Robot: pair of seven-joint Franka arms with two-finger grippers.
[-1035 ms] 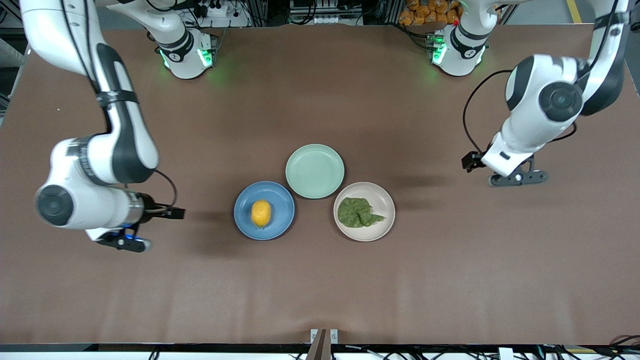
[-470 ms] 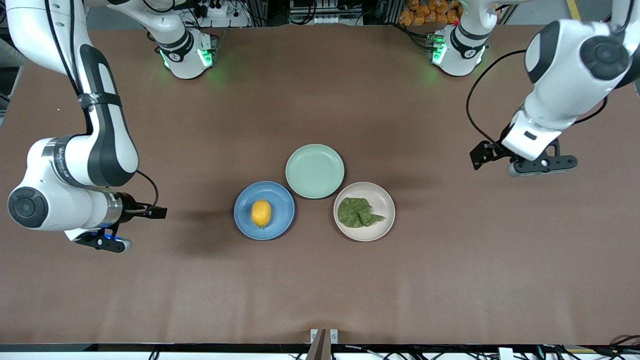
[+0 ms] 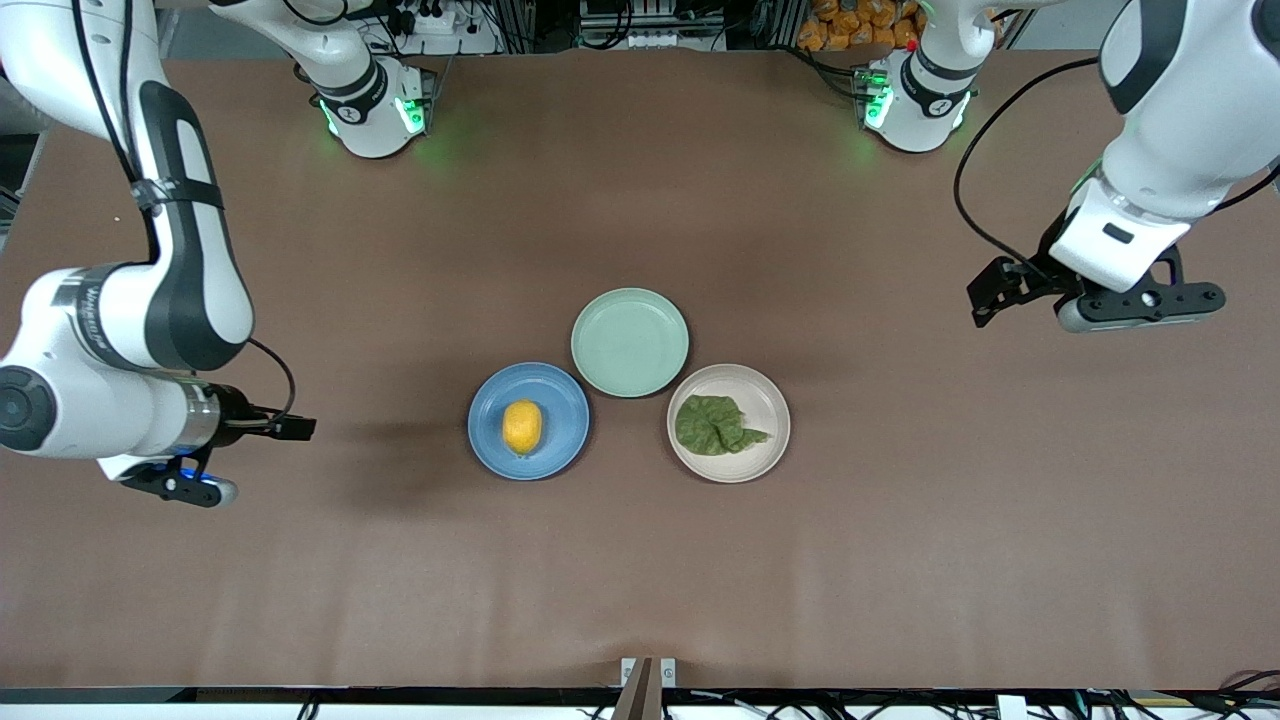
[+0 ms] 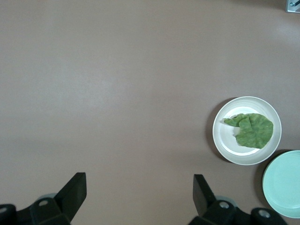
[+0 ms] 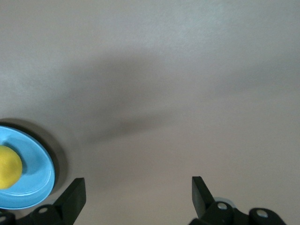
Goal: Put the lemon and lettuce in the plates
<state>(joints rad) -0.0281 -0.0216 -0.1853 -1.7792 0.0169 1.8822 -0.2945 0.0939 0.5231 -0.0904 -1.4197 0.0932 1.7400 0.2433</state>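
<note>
Both placements look done: lemon (image 3: 522, 426) is seated in the blue plate (image 3: 565, 440), lettuce (image 3: 715, 424) in the beige plate (image 3: 770, 445), mint-green plate (image 3: 630, 342) left bare. Left hand (image 4: 136, 199) and right hand (image 5: 136, 199) are released and empty, each held over bare table (image 3: 640, 580) at its own arm's end. Nothing further is judged needed but parking the arms.

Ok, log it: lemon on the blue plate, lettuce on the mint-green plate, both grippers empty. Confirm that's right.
Not quite. The lettuce lies on the beige plate, not the mint-green plate, which holds nothing, as the front view shows. The lemon is on the blue plate, and both grippers are empty.
</note>
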